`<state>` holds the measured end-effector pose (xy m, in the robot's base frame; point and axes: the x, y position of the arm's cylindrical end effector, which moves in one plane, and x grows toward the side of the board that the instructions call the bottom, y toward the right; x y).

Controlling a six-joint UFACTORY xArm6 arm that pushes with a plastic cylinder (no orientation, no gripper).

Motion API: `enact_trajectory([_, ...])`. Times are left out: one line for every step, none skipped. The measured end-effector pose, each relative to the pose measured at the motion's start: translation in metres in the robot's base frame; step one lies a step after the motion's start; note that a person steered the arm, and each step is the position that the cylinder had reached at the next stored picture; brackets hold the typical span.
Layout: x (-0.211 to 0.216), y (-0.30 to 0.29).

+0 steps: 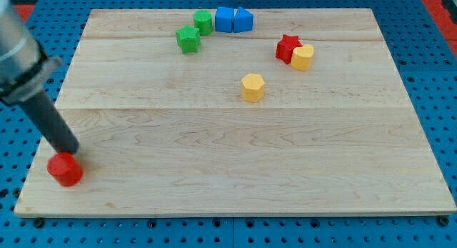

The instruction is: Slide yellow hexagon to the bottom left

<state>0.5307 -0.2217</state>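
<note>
Yellow hexagon [253,87] sits near the wooden board's [235,169] middle, well apart from my tip [71,152], which touches a red block [65,169] at the view's bottom left; no gripper here.

Bare board [214,155] is lying between the yellow hexagon [253,87] and bottom left, where a red block [65,169] is sitting.

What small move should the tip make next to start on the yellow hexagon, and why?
Probably carry my tip from beside the red block toward the upper right of the yellow hexagon. It stands far from the hexagon, on the bottom-left side.
</note>
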Motion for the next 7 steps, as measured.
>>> enact_trajectory([-0.037,0.044])
enact_trajectory([-0.063,0.179])
enact_trajectory([-0.085,0.314])
enact_trajectory([-0.13,0.335])
enact_trajectory([-0.121,0.222])
enact_trajectory([-0.093,0.123])
enact_trajectory([-0.117,0.083])
